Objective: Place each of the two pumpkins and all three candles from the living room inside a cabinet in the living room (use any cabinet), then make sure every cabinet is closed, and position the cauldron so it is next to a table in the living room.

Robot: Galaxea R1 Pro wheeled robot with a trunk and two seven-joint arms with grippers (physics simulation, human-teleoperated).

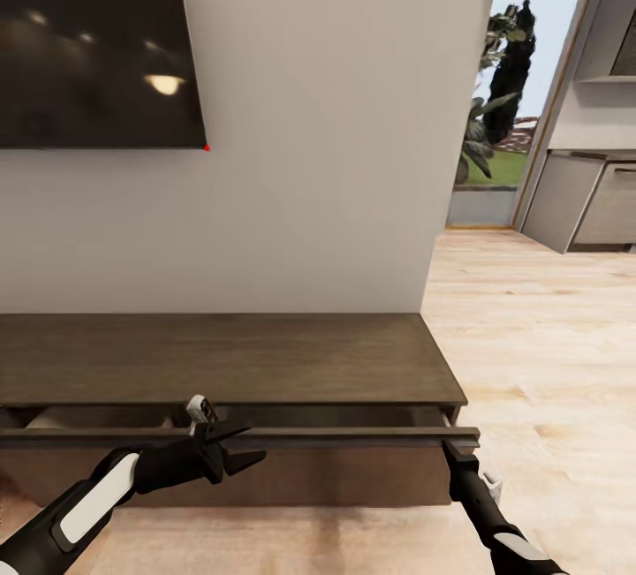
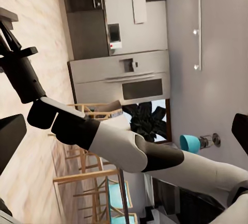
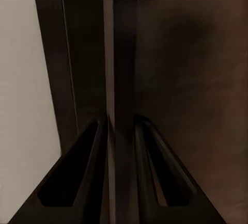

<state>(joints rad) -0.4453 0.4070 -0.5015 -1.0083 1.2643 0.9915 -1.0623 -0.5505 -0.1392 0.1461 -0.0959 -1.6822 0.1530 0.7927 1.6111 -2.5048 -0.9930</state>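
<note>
The long dark brown cabinet (image 1: 230, 359) stands against the white wall, its top drawer pulled out a little. My right gripper (image 1: 458, 451) is at the right end of the drawer front (image 1: 353, 435). In the right wrist view its fingers (image 3: 93, 152) sit on both sides of the panel's edge (image 3: 123, 79), shut on it. My left gripper (image 1: 243, 444) hangs open just in front of the drawer front, left of centre, holding nothing. Only the bare inside and straight walls show in the drawer gap; I see no candles there. The pumpkins, cauldron and table are out of view.
A dark TV screen (image 1: 97, 36) hangs on the wall above the cabinet. At right, light wood floor (image 1: 548, 354) runs to a glass door with a plant (image 1: 495, 89) and the grey kitchen units (image 1: 592, 204). In the left wrist view, my right arm (image 2: 124, 149) crosses in front of kitchen appliances and wooden chairs.
</note>
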